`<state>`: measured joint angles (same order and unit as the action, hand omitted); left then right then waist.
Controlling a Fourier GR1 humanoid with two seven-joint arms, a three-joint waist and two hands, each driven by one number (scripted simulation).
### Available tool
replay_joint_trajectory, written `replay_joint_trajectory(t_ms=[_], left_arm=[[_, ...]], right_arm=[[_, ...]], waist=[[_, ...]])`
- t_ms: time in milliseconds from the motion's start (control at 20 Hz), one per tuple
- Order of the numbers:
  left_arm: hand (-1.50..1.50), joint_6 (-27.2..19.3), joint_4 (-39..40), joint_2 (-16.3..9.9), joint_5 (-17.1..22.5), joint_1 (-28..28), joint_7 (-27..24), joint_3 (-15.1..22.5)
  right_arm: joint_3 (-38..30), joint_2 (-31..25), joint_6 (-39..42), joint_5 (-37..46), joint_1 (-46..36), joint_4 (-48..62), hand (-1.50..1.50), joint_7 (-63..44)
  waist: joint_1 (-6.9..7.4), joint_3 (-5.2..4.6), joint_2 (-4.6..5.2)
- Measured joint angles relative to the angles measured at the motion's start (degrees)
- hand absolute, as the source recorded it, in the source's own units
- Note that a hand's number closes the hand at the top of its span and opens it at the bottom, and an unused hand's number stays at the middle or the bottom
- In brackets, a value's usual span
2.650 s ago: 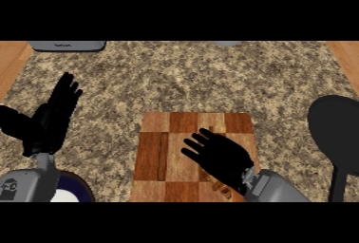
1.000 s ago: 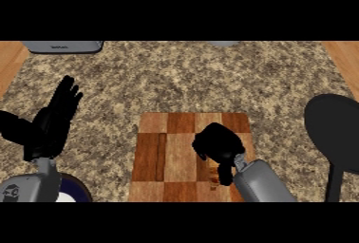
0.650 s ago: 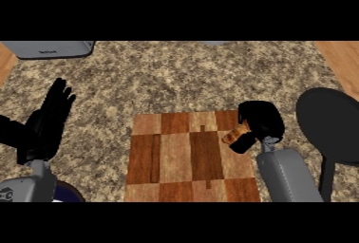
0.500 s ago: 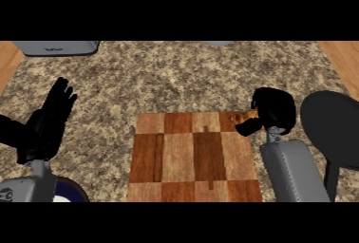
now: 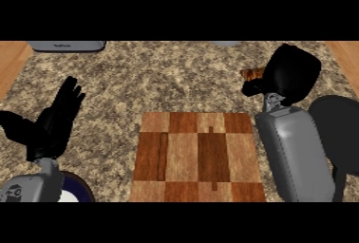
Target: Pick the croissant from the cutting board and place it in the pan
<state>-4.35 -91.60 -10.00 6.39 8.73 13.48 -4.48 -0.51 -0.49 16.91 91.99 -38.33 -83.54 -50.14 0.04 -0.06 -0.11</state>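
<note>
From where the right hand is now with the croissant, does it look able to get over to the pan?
Probably yes. The right hand is curled round the croissant, held beyond the cutting board. The pan lies just to its right and nearer the robot, and nothing visible stands between them.

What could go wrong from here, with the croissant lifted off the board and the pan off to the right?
1. The right hand holds the croissant above the counter, past the cutting board and not over the pan; a release now would likely miss the pan.
2. Only a small end of the croissant shows, so the hold is hard to judge; it might slip.
3. The right forearm lies close beside the pan and could nudge it when swinging over.
</note>
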Motion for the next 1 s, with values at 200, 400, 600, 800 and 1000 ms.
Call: replay_joint_trajectory(t_ms=[200,400,600,800,1000], left_arm=[[0.0,0.8,-0.5,-0.4,0.4,-0.6,-0.2,-0.6],[0.0,0.9,-0.6,-0.5,0.5,-0.1,0.2,-1.0],[0.0,1.0,-1.2,-0.4,0.8,-0.3,0.9,-1.3],[0.0,1.2,-1.3,-0.4,0.8,-0.2,1.2,-1.5],[0.0,0.7,-1.6,-0.2,0.4,0.6,2.0,-1.4]], right_arm=[[-3.3,-2.5,-1.0,-0.6,-1.5,-0.9,1.5,-0.9],[-7.3,-6.7,-2.2,-2.1,-1.0,-2.5,1.5,-0.2],[-11.7,-10.9,-6.3,-5.2,3.7,-4.5,1.5,3.0],[-16.3,-14.4,-10.5,-8.9,8.4,-5.7,1.5,6.5],[-22.4,-18.4,-16.5,-14.4,13.3,-3.5,1.5,12.6]], waist=[[0.07,0.03,0.05],[-0.03,0.04,0.06],[-0.17,0.07,0.06],[-0.23,0.07,0.07],[-0.26,0.09,0.11]])
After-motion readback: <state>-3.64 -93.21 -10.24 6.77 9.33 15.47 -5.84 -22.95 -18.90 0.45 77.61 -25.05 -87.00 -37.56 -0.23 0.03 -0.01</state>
